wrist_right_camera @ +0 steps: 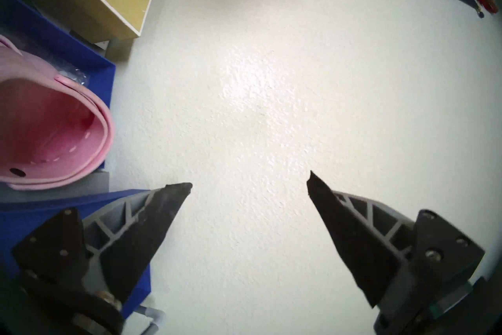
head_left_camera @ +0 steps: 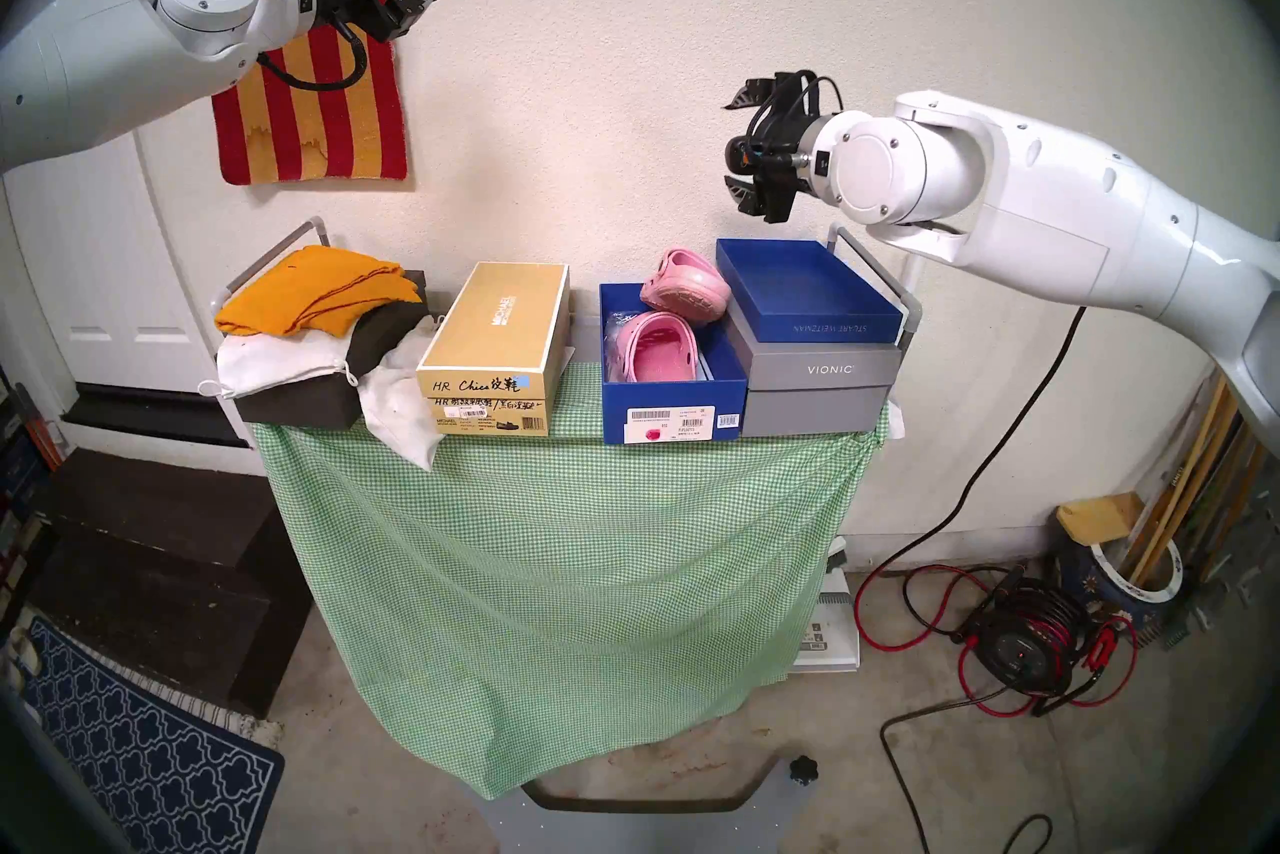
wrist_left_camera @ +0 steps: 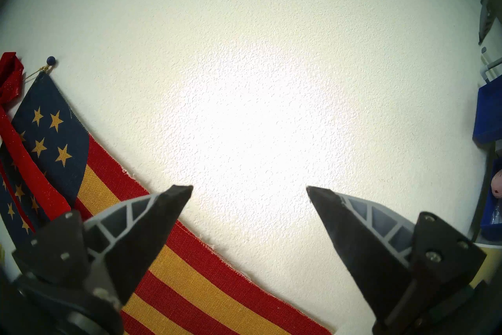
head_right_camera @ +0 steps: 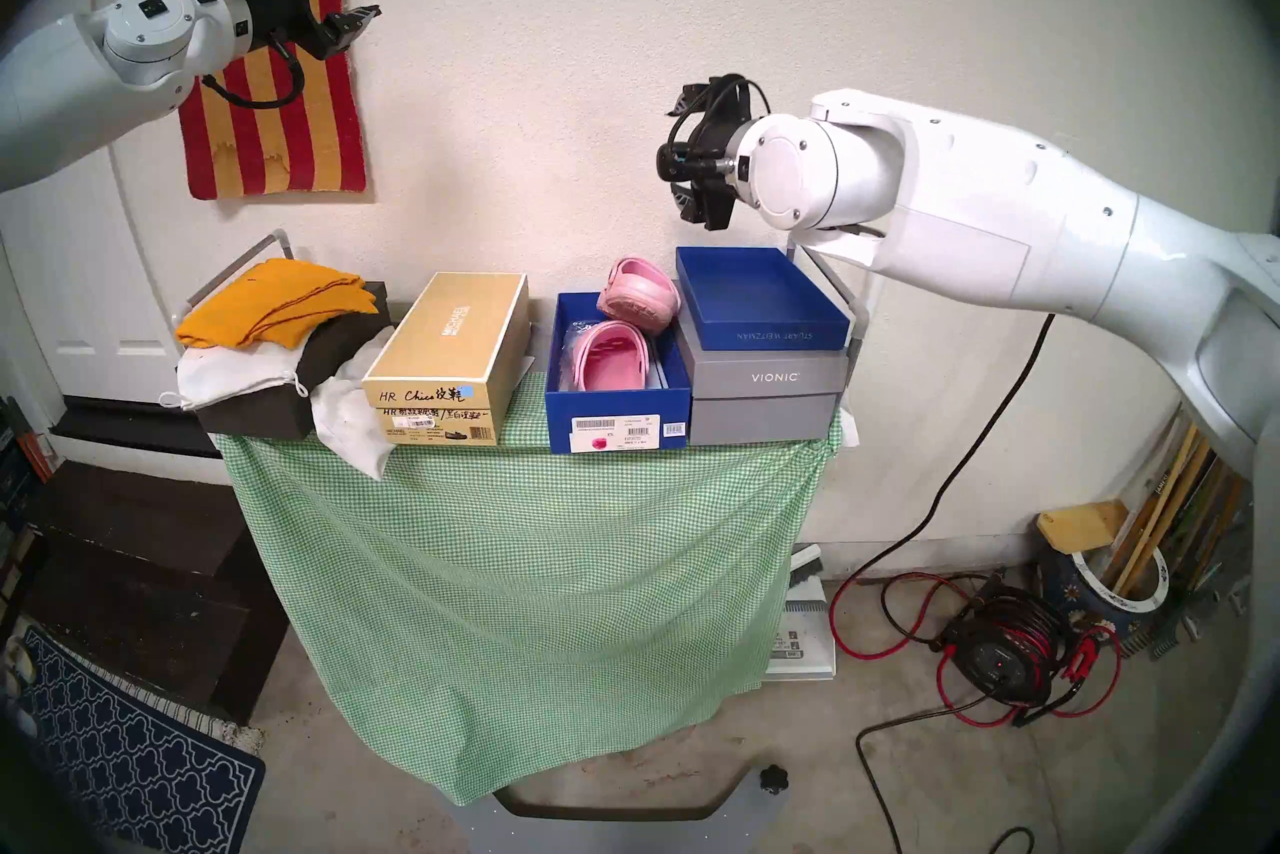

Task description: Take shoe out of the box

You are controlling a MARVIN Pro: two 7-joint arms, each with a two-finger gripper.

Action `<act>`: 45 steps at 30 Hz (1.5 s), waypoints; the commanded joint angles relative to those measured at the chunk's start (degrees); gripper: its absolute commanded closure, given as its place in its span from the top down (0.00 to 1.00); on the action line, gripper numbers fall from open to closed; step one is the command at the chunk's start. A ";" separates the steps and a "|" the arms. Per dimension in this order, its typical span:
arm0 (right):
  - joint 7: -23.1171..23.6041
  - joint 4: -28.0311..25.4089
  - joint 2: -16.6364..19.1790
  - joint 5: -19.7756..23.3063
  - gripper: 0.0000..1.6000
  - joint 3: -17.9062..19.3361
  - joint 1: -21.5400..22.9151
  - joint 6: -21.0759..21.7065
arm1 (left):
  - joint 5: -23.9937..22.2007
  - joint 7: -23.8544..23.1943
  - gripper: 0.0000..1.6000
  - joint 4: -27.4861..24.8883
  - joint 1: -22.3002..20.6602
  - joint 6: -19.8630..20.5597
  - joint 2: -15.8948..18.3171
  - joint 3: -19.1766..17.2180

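Grippers: left [wrist_left_camera: 249, 187], right [wrist_right_camera: 249, 182] both wide, empty | barcode label [head_left_camera: 672, 424] head-only

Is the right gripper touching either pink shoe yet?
Apart. In the head view the right gripper hangs open well above both pink shoes, bare wall between them.

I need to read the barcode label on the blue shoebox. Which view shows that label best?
Head stereo left: the label faces the camera on the blue shoebox, unobstructed, pink spot visible. Head stereo right shows it nearly the same. The wrist views show only slivers of the box, never the label.
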 commanded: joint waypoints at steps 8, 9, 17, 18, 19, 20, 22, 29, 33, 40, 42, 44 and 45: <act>7.39 13.92 -9.88 3.85 1.00 1.23 0.03 -9.50 | 0.10 -0.02 1.00 -0.05 -0.02 -0.01 -0.09 0.02; 7.94 14.99 -10.31 4.20 1.00 1.39 -0.11 -10.43 | 0.10 -0.02 1.00 -0.05 -0.02 -0.01 -0.09 0.02; 11.75 23.29 -14.17 7.27 1.00 2.35 -1.86 -16.73 | 0.11 -0.02 1.00 -0.05 -0.03 -0.01 -0.09 0.02; 13.08 24.59 -14.69 7.83 1.00 2.42 -1.87 -18.00 | 0.11 -0.02 1.00 -0.05 -0.03 -0.01 -0.09 0.02; 14.35 25.37 -15.07 8.22 1.00 2.41 -1.78 -18.95 | 0.11 -0.03 1.00 -0.05 -0.03 -0.01 -0.09 0.02; 15.38 26.50 -15.72 8.52 1.00 2.39 -1.74 -19.66 | 0.11 -0.03 1.00 -0.05 -0.03 -0.01 -0.09 0.02; 18.17 28.35 -16.74 9.26 1.00 2.13 -1.51 -20.92 | 0.11 -0.03 1.00 -0.05 -0.03 -0.01 -0.09 0.02; 26.31 35.76 -19.90 12.18 1.00 1.01 -0.79 -27.32 | 0.13 -0.02 1.00 -0.05 -0.03 -0.01 -0.09 0.02; 30.37 39.76 -21.86 12.09 1.00 1.23 -1.05 -30.29 | 0.14 -0.02 1.00 -0.06 -0.03 0.00 -0.09 0.02; 31.38 42.23 -23.01 12.66 1.00 1.45 -2.29 -32.94 | 0.14 -0.02 1.00 -0.06 -0.03 0.00 -0.09 0.02; 30.76 42.83 -23.64 12.44 1.00 1.40 -2.68 -33.45 | 0.14 -0.02 1.00 -0.06 -0.03 0.00 -0.09 0.02; 31.70 44.59 -25.15 11.88 1.00 0.79 -2.81 -34.37 | 0.13 -0.02 1.00 -0.06 -0.03 0.00 -0.09 0.02; 32.29 45.62 -26.00 11.85 1.00 0.62 -2.90 -34.41 | 0.13 -0.02 1.00 -0.06 -0.03 -0.01 -0.09 0.02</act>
